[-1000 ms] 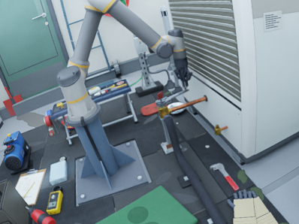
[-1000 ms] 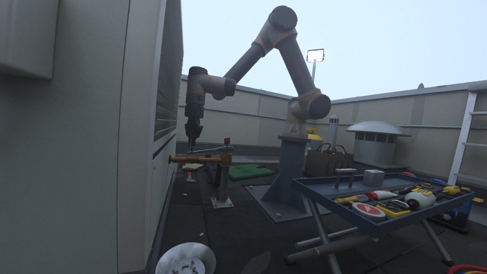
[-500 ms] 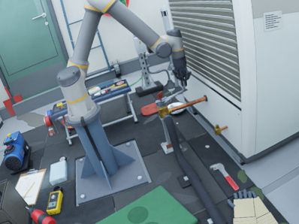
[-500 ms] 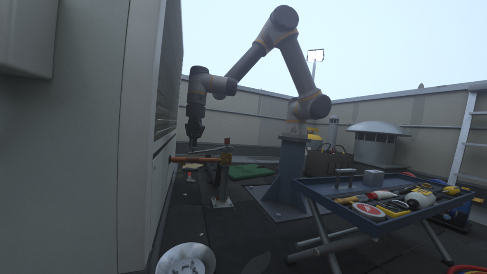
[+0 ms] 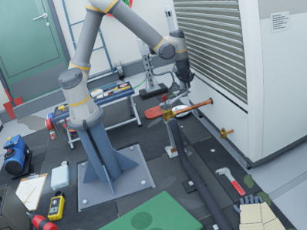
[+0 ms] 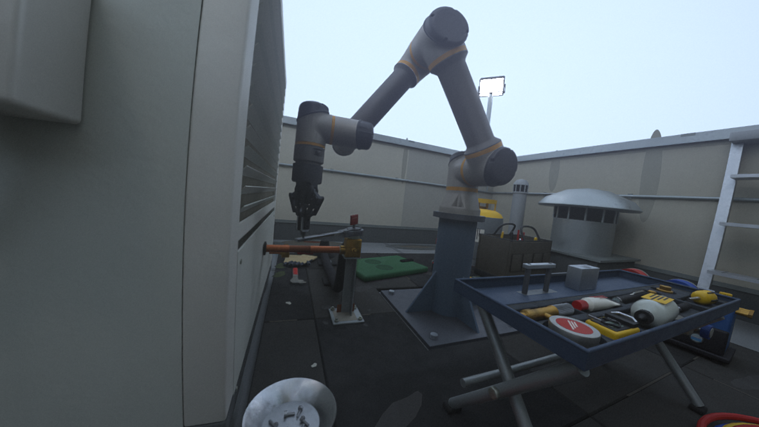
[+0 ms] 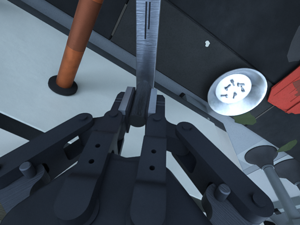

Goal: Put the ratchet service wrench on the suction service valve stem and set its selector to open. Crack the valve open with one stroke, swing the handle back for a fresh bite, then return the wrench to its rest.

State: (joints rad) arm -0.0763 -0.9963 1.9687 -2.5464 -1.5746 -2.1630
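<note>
The ratchet wrench (image 6: 329, 233) sits with its head on the brass suction valve (image 6: 351, 247), atop a grey post. Its steel handle (image 7: 146, 43) reaches out toward the white unit, above the copper pipe (image 6: 302, 248). The handle's dark knurled end (image 7: 139, 104) is held in my closed gripper (image 7: 140, 100), which hangs straight down close to the unit's wall (image 5: 184, 87). A small red selector tab (image 6: 354, 219) stands up over the wrench head. The valve stem itself is hidden under the head.
The unit's white wall (image 7: 36, 60) is right beside my fingers. A steel dish of screws (image 7: 237, 90) lies on the floor below. A red rag (image 5: 152, 112) lies behind the valve. A tool tray (image 6: 589, 308) stands beyond my base, and black insulated hose (image 5: 193, 169) runs along the floor.
</note>
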